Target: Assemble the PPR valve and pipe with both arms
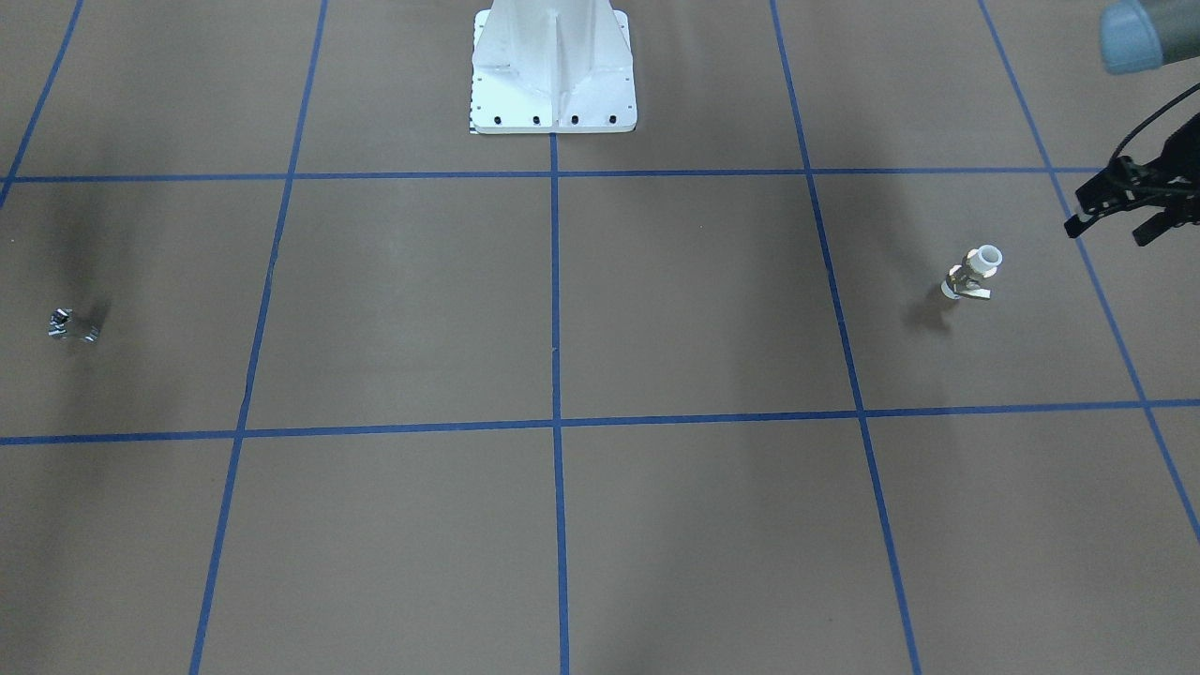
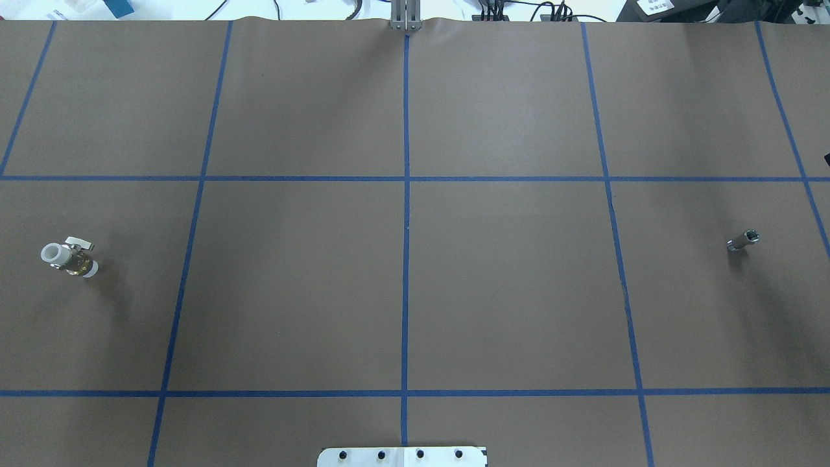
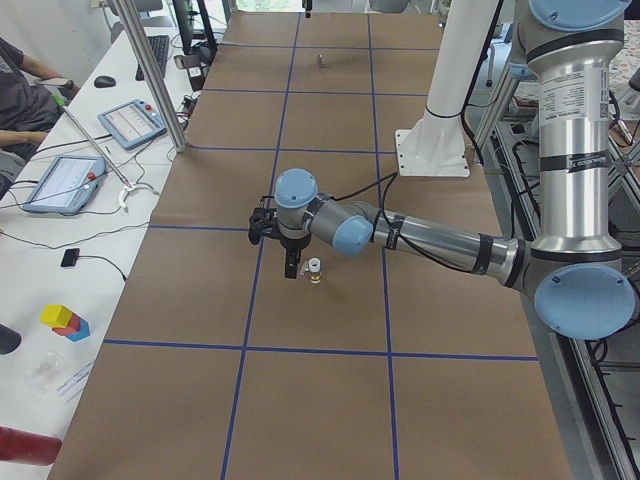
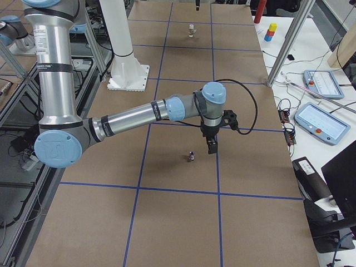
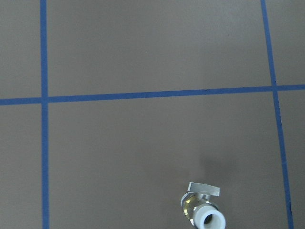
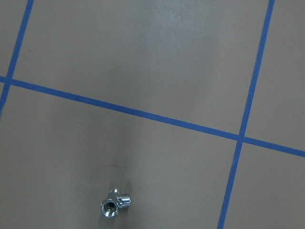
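Note:
The PPR valve [image 2: 68,255] has white ends, a brass body and a silver handle, and stands on the brown table at my left. It also shows in the front view [image 1: 972,274] and the left wrist view [image 5: 204,210]. The pipe, a short chrome fitting [image 2: 742,240], stands at my right and shows in the right wrist view [image 6: 116,202]. My left gripper [image 1: 1111,225] hovers beside the valve, open and empty. My left arm [image 3: 440,240] reaches out well above the table. My right gripper [image 4: 211,146] hangs just beside the fitting [image 4: 191,157]; I cannot tell if it is open.
The table [image 2: 506,285] is covered in brown paper with a blue tape grid. The white pedestal base [image 1: 553,70] stands at the robot's side. Tablets, cables and coloured blocks [image 3: 65,320] lie on the bench beyond the table's far edge.

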`<state>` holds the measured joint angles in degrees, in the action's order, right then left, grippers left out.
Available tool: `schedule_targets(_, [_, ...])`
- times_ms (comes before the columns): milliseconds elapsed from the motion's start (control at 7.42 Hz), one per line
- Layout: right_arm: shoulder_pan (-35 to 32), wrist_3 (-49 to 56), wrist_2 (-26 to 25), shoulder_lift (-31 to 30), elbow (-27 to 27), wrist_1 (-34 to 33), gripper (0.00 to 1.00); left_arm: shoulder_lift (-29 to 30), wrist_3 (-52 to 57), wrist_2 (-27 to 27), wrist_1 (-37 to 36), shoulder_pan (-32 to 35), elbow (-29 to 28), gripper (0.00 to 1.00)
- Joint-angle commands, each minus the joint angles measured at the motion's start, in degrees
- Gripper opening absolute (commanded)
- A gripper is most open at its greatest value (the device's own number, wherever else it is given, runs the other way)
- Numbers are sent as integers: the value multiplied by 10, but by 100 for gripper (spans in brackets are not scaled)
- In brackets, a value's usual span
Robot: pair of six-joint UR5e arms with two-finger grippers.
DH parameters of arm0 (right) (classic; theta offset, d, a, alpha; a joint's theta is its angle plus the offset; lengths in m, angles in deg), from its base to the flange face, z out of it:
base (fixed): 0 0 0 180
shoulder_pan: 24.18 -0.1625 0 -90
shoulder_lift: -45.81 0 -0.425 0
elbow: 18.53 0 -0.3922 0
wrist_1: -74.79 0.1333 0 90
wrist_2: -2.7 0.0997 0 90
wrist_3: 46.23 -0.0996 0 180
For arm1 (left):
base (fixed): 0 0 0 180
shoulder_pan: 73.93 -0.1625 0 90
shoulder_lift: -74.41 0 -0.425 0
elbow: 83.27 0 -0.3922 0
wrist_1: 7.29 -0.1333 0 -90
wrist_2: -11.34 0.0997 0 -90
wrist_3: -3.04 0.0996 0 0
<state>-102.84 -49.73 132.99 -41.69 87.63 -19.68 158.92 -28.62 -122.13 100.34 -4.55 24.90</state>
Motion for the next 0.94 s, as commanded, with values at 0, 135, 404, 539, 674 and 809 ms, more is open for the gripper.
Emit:
schedule_targets(0, [3,1,1,0,-2,0,100,8,-90,82,39,-112,0,100])
schedule_targets(135, [4,1,1,0,-2,1,100,14,-116,84,39,-145,-2,99])
schedule_targets(404, [4,1,1,0,-3,0,100,8,-113,85,39,-149,-7,97])
schedule_targets(539, [4,1,1,0,-3,0,100,-18,-109,83,41,-148,-8,97])
schedule_targets(674, [6,0,1,0,-3,0,100,-25,-86,82,41,-148,-14,97])
schedule_targets(809, [6,0,1,0,-3,0,100,-22,-88,79,42,-149,-16,97])
